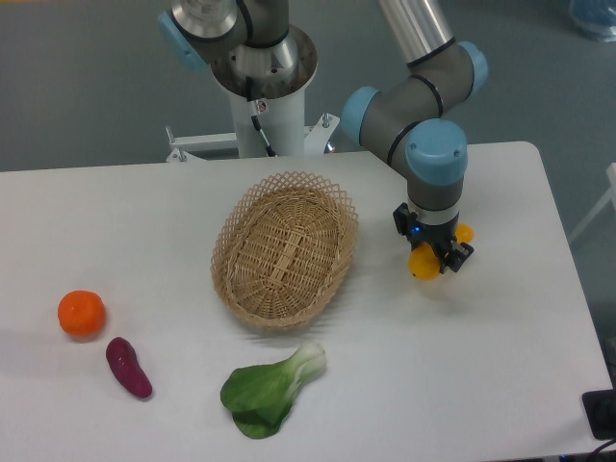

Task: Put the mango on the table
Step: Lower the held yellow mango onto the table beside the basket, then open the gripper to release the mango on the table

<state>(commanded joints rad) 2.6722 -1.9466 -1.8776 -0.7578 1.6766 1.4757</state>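
Observation:
The mango is yellow-orange and mostly hidden between my gripper's fingers; one end shows at the lower left and a small bit by the upper right finger. My gripper is shut on the mango, to the right of the basket, low over the white table. I cannot tell whether the mango touches the tabletop.
An oval wicker basket stands mid-table, left of the gripper. A round tangerine and a purple sweet potato lie at the left. A green bok choy lies in front of the basket. The robot base is at the back.

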